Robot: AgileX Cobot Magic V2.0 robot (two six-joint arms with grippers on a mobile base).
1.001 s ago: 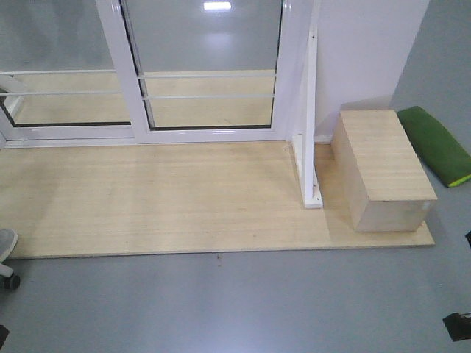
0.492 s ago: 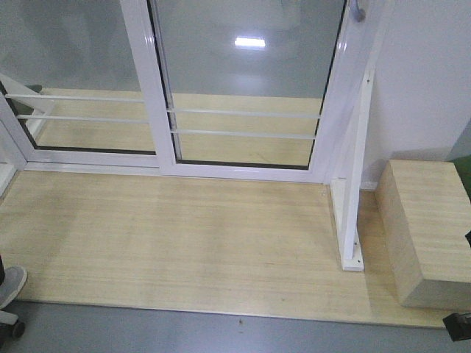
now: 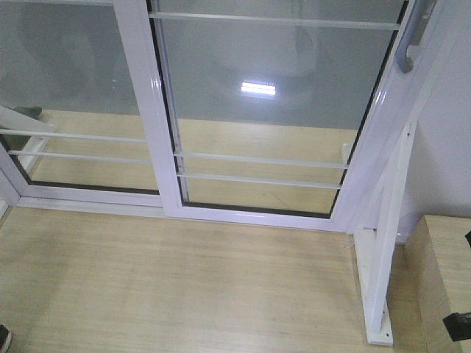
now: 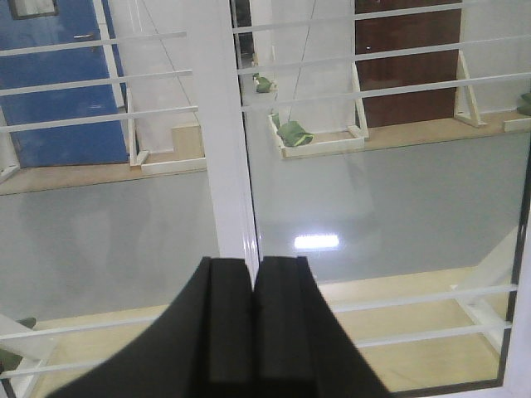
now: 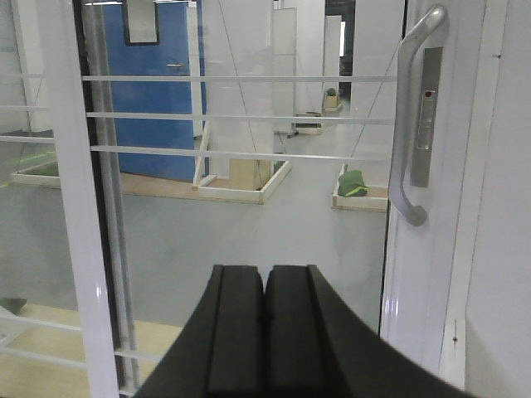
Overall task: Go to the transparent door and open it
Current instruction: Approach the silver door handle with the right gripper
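The transparent door (image 3: 265, 110) is the right-hand glass panel in a white frame, crossed by thin white bars, and it stands closed. Its curved grey handle (image 5: 412, 124) runs down the right edge, up and to the right of my right gripper (image 5: 265, 278); the handle (image 3: 409, 44) also peeks in at the top right of the front view. That black gripper is shut with nothing in it, well short of the glass. My left gripper (image 4: 252, 267) is shut and empty too, facing the white middle post (image 4: 226, 141) between the two panels.
A handle-less glass panel (image 3: 66, 81) fills the left side. A white slanted brace with a foot plate (image 3: 383, 265) stands right of the door, with a wooden box (image 3: 445, 279) beyond it. Pale wood flooring (image 3: 169, 287) lies before the door.
The view has advanced onto the wood platform toward the door. The door now fills the frame, its handle has come into sight, and the grey floor has dropped out of view.
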